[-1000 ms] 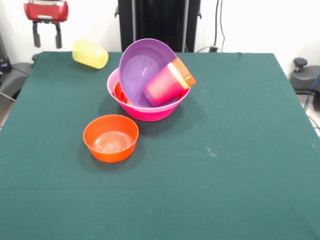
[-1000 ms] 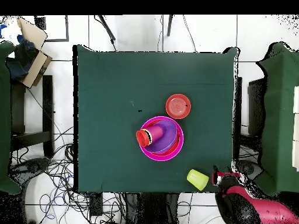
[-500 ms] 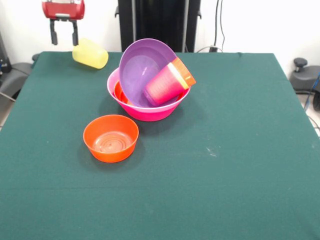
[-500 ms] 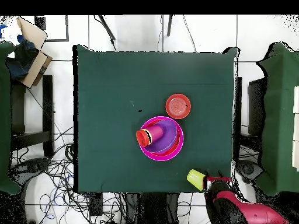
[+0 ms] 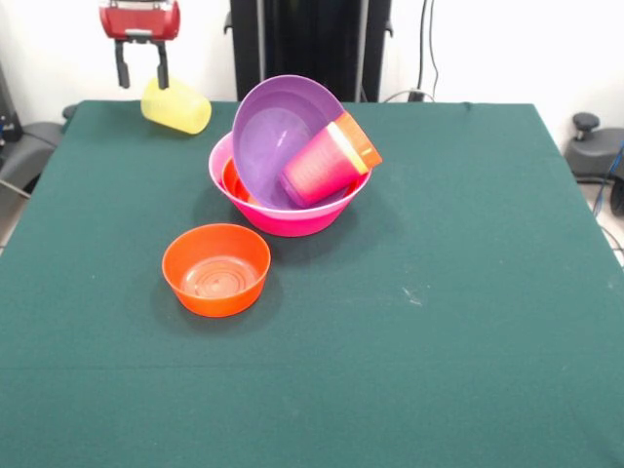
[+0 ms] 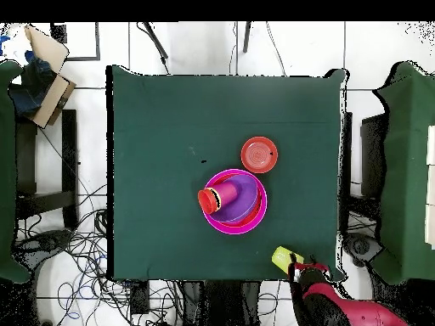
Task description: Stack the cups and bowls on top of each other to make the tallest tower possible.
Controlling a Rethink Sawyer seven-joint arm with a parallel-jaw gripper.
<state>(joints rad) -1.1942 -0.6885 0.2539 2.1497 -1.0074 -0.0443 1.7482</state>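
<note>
A yellow cup (image 5: 176, 104) lies on its side at the table's far left corner; overhead it is the yellow cup (image 6: 281, 256) near the bottom edge. My gripper (image 5: 141, 76) hangs open just above and behind it, fingers pointing down; overhead the gripper (image 6: 299, 266) overlaps the cup's right side. The tower's base, a big pink bowl (image 5: 283, 216), holds a tilted purple bowl (image 5: 276, 129), an orange bowl rim (image 5: 232, 181) and nested cups lying sideways (image 5: 327, 161). Overhead the pink bowl (image 6: 257, 219) sits mid-table. A small orange bowl (image 5: 215, 269) stands upright alone, also seen overhead as the orange bowl (image 6: 259, 154).
Green cloth covers the table (image 5: 439, 322). The yellow cup lies close to the table's edge (image 6: 255, 278). Cables and a cardboard box (image 6: 42, 72) lie on the floor off the table.
My gripper has moved from beyond the table's corner toward the yellow cup and now hangs right over it. Cups and bowls have not moved.
</note>
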